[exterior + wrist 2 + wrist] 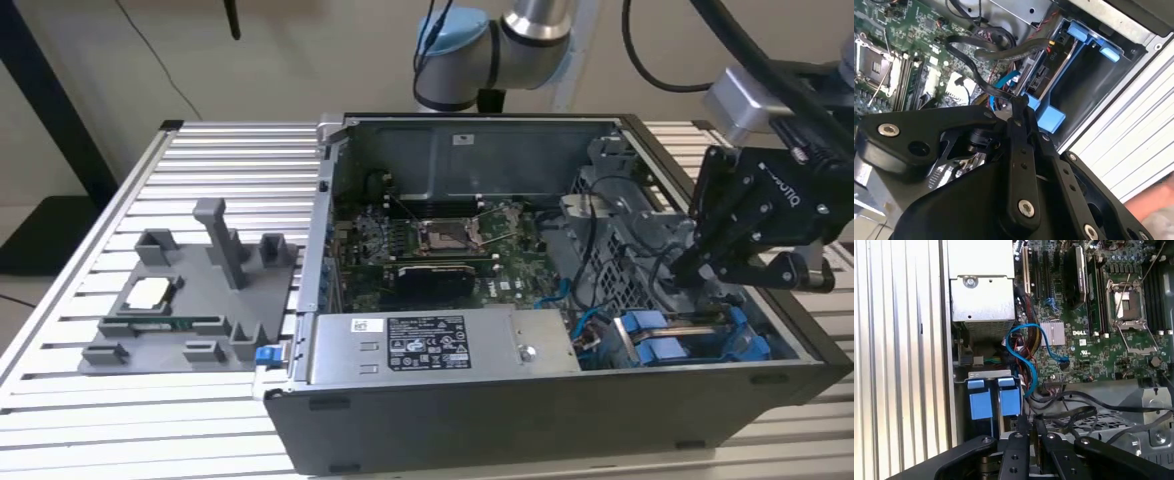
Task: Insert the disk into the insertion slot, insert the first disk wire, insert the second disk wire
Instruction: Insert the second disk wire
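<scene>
Hung the pincer (pixel 1032 427) low inside the open case; it was nearly clenched, most likely pinching something. Found the disk (pixel 1009 400) just ahead of the pincer, apparently seated by its blue carrier in the insertion slot (pixel 986 374). Counted black cables (pixel 1079 415) crowding right beside the pincer, a blue cable (pixel 1024 355) looping slightly beyond, and the motherboard (pixel 1094 340) farther off. Judged snagging likeliest: any sideways shift could have hooked a loop, skewing a connector or tugging the carrier loose.

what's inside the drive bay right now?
The insertion slot holds blue carrier parts; the disk's body is mostly hidden beneath them. The gripper hangs above the bay, and blue cable runs nearby. Whether wires are plugged in can't be seen.
</scene>
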Tool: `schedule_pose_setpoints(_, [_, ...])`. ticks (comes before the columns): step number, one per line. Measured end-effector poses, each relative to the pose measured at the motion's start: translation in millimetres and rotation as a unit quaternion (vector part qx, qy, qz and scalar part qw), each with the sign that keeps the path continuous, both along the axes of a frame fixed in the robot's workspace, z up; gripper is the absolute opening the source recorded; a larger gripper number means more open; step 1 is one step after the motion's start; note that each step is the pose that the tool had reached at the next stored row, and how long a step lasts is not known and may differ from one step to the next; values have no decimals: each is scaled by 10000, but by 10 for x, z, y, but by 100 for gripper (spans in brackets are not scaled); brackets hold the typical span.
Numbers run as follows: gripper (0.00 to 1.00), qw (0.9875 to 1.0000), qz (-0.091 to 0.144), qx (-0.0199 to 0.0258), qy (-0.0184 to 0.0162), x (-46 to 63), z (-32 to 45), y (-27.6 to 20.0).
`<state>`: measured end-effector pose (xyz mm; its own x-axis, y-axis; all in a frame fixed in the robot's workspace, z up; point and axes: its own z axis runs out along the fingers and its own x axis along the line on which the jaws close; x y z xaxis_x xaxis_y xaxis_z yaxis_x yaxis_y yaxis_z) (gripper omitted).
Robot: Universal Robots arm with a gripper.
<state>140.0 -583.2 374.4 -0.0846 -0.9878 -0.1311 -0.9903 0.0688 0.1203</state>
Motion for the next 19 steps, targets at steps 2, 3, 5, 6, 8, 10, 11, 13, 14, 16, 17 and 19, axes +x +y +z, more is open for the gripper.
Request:
schedule_pose_setpoints(2, [16, 10000, 0, -61, -9, -6, -18, 3])
schedule_pose_setpoints(3, [16, 10000, 1, -90, -11, -6, -27, 4])
schedule_pose_setpoints(5, [16, 9999, 0, -149, -12, -7, -46, 6])
schedule_pose_setpoints(6, [16, 9998, 0, -180, -13, -8, -56, 7])
schedule_pose_setpoints(8, [16, 9997, 0, -243, -14, -8, -73, 11])
schedule_pose_setpoints(10, [16, 9995, 0, -315, -17, -9, -90, 16])
schedule_pose_setpoints(11, [16, 9994, 0, -352, -19, -10, -97, 19])
schedule_pose_setpoints(13, [16, 9991, 0, -423, -21, -10, -113, 24])
schedule_pose_setpoints(14, [16, 9990, 0, -450, -24, -11, -121, 26])
schedule_pose_setpoints(16, [16, 9988, -1, -484, -38, -13, -141, 28])
schedule_pose_setpoints(17, [16, 9988, -1, -487, -40, -12, -141, 28])
schedule_pose_setpoints(19, [16, 9988, -1, -488, -40, -12, -140, 28])
